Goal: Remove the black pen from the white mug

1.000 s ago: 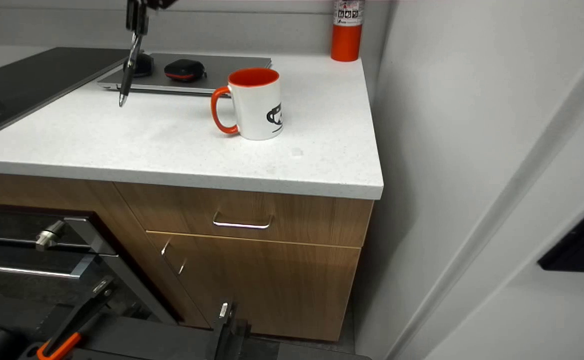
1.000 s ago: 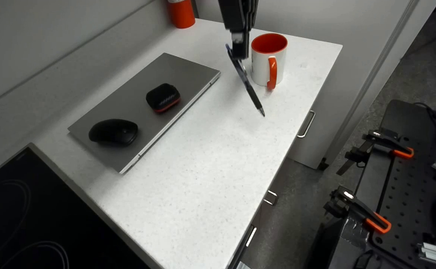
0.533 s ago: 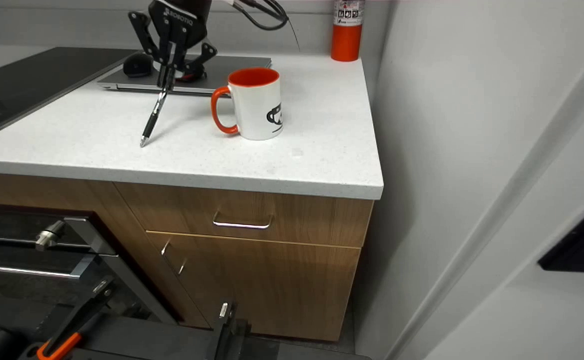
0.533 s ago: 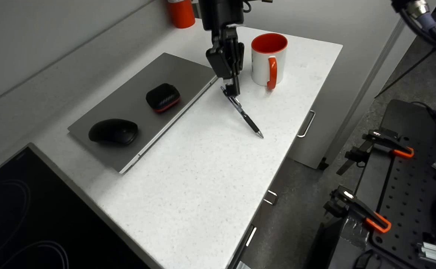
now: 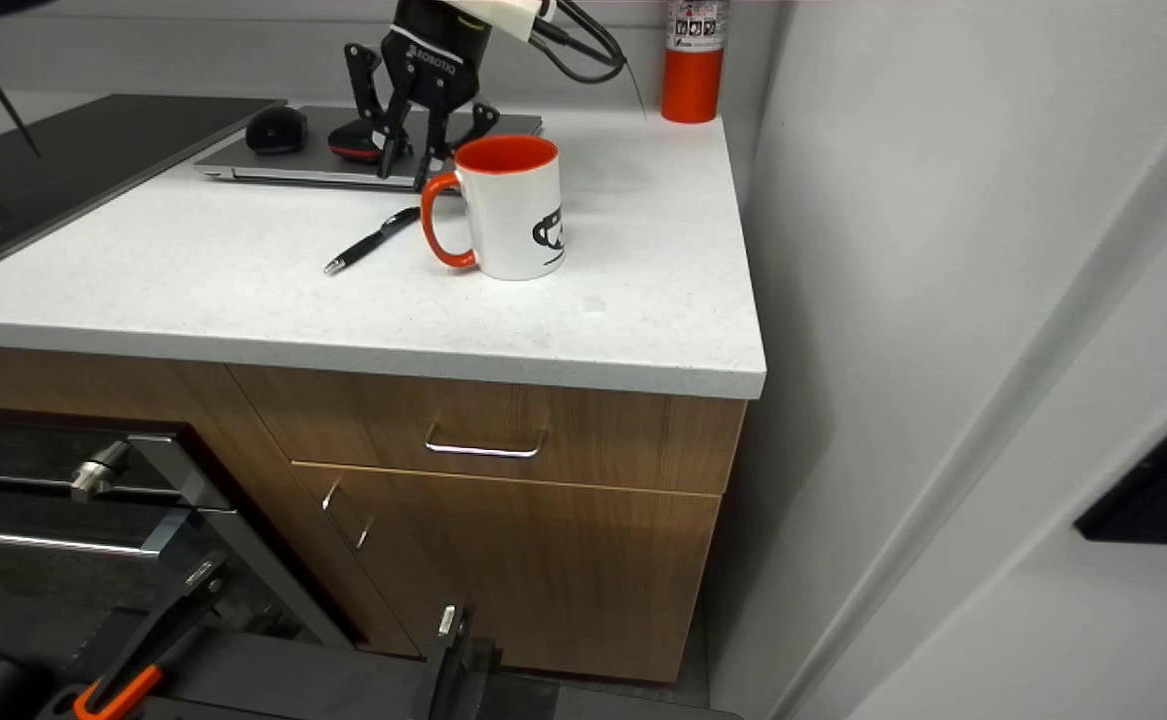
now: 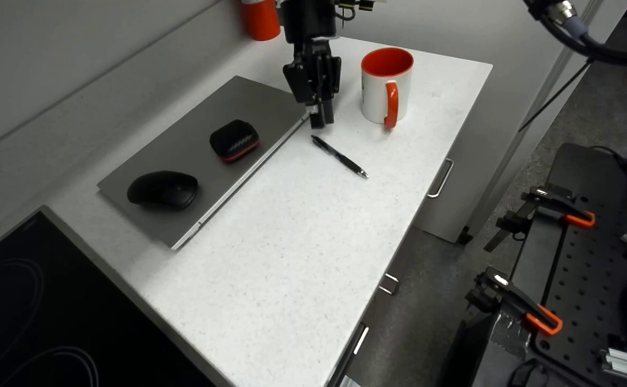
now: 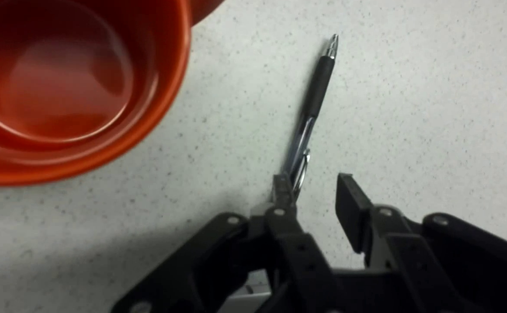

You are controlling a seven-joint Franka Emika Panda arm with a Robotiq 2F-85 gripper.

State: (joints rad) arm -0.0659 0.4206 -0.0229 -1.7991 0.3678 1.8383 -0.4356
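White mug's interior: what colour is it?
Orange-red; the white mug's interior shows best in the wrist view.

In an ext. view, cam faces down at the mug (image 5: 518, 220) from its drawer (image 5: 603, 432) side, mid-range. In an ext. view, down from mug's hob (image 6: 39, 312) side, approx. same range. Wrist view v. close, above/beside mug, steeply down. Both ext. views share mug + laptop (image 6: 203, 161).

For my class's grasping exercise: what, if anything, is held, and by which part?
Nothing: the black two-fingered gripper is open, and the thin black pen lies on the white countertop.
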